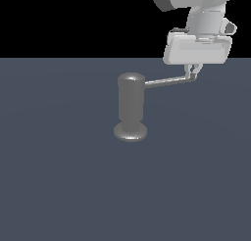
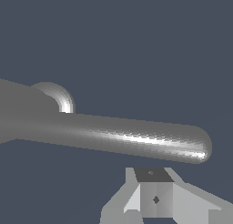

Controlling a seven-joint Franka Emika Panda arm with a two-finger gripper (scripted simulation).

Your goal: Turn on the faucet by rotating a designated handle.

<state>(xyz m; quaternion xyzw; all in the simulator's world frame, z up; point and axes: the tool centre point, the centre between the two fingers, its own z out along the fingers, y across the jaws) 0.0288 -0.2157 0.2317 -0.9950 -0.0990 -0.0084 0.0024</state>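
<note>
The gripper (image 2: 154,198) sits just beside the rounded tip of the handle (image 2: 132,137); its fingers look drawn close together, clamped on nothing. The handle projects sideways from the top of the faucet (image 1: 131,108), which stands upright mid-tabletop. The risk, I judge: contact so near the tip could let the fingers slide off the smooth rod mid-push. The tabletop (image 1: 59,176) is plain slate-blue under a black backdrop.

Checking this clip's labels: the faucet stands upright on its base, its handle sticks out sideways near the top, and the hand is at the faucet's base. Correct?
Not quite. The hand is at the outer tip of the handle, not the base, as the exterior view shows. The faucet does stand upright, handle projecting sideways near its top.
</note>
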